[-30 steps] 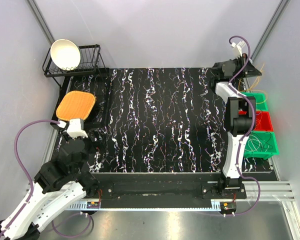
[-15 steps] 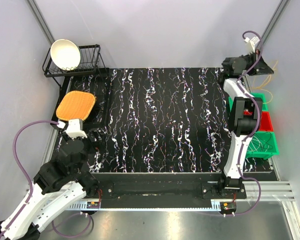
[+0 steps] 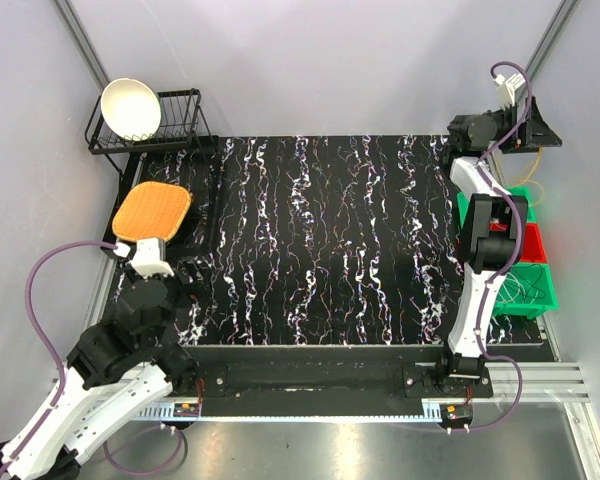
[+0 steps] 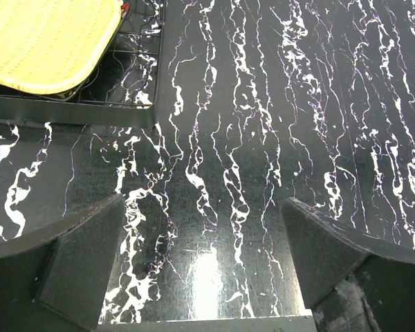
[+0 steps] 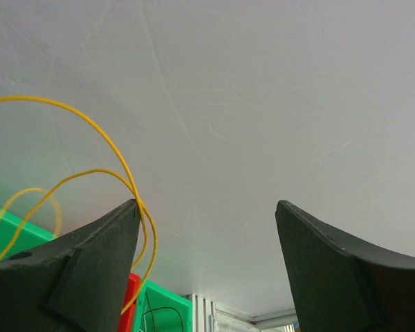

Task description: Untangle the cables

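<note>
right wrist view: right gripper [image 5: 207, 207], jaws apart and holding nothing, yellow cable [image 5: 117, 156] just beside one finger; we judge a slow, straight retreat keeps its loops from snagging.

We see a robotics lab test cell: white panel walls [image 3: 330, 60] on aluminium posts [image 3: 78, 40] enclose a black marbled table [image 3: 320, 240], with a left arm [image 3: 100, 370] and a right arm [image 3: 475, 290] bolted to a near-edge rail [image 3: 310, 378].

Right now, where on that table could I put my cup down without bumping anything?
The middle of the black mat is bare, from the wire rack and orange board across to the bins. The right edge is crowded: bins, cables and the right arm.
</note>
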Available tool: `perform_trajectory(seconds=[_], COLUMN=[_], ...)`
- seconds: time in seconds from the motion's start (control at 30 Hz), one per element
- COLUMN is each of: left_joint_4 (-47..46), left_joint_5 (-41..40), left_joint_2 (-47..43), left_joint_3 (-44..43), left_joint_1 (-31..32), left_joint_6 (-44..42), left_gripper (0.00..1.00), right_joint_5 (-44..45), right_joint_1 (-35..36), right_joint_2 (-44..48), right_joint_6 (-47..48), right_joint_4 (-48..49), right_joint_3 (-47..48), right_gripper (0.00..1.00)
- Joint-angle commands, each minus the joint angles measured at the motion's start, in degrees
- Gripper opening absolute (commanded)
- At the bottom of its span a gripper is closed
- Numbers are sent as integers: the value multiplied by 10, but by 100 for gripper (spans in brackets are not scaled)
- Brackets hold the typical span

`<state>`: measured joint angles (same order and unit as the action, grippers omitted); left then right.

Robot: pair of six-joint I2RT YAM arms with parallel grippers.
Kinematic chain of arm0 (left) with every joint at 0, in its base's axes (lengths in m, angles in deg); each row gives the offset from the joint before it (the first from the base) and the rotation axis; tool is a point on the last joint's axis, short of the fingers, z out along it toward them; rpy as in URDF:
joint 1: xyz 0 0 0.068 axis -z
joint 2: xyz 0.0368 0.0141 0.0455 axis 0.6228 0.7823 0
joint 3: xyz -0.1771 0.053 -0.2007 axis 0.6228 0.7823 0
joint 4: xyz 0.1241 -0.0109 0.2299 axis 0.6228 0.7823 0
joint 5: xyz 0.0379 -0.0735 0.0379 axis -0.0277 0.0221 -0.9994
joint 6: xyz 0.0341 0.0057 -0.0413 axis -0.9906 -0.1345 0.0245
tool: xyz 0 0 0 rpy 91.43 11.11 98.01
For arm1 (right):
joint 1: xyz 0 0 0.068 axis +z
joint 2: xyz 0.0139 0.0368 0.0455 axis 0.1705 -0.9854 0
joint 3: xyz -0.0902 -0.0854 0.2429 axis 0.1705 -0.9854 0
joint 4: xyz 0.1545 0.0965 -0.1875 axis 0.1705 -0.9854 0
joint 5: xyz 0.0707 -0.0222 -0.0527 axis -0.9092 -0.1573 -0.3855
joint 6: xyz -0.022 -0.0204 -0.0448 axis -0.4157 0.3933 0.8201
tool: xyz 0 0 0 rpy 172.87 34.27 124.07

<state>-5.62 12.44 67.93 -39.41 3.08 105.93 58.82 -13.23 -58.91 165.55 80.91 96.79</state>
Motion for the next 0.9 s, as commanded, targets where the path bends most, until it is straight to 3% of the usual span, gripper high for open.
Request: perform_trajectory(seconds=[0.0,0.03,0.1,0.37,0.57,0.67,0.87], left_joint_4=[-25,-24,-24,-24,-24,-24,-24], left_joint_5=[-3,-3,-4,1,-1,-2,-4], left_joint_2=[-7,-8,-10,-5,-15,-16,-25], left_joint_3=[-3,-2,-3,-3,-2,-2,-1], left_joint_1=[-2,-1,-1,-1,-1,-2,-1], left_joint_6=[-6,-7,-7,-7,-7,-7,-5], left_gripper=[99,99,99,99,99,99,99], right_joint_5=[116,116,118,119,118,119,119], right_joint_1=[11,11,11,0,1,1,3], right_joint_2=[26,29,39,76,105,104,147], right_joint_6=[-4,-10,-47,-293,-418,-430,-570], right_joint_4=[152,152,152,152,152,152,152], right_joint_3=[16,8,-8,-125,-132,-107,-170], right_gripper=[89,96,100,100,100,100,100])
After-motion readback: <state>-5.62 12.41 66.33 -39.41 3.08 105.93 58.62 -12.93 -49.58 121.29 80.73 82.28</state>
